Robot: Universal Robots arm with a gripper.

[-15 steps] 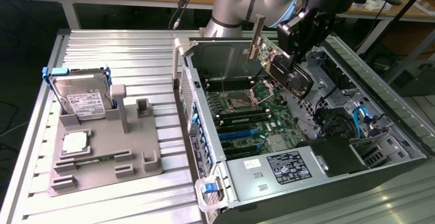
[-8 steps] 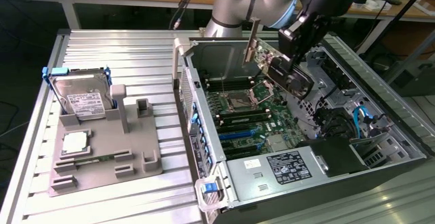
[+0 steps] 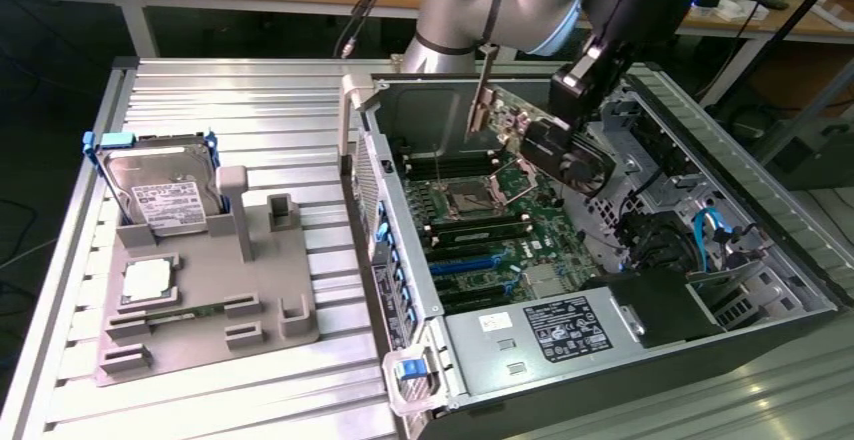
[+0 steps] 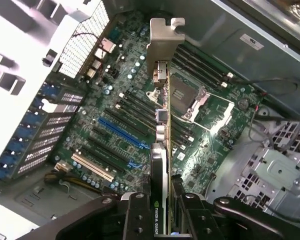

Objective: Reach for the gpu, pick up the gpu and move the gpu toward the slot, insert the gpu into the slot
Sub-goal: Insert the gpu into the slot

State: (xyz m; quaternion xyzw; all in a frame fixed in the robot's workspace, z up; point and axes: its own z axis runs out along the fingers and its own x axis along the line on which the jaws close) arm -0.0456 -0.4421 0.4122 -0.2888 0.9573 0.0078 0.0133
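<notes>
gpu (image 3: 571, 158) gripped in jaws — exterior view, fan side, wrist view, edge-on short of slot (image 4: 121, 132)

Even, bright light washes my ribbed counter (image 3: 240, 100); the room behind is dim. Glare whitens the case wall (image 4: 20, 45), the motherboard (image 4: 130, 75) lies in soft shade, my claw (image 4: 165, 217) is nearly black.
</notes>
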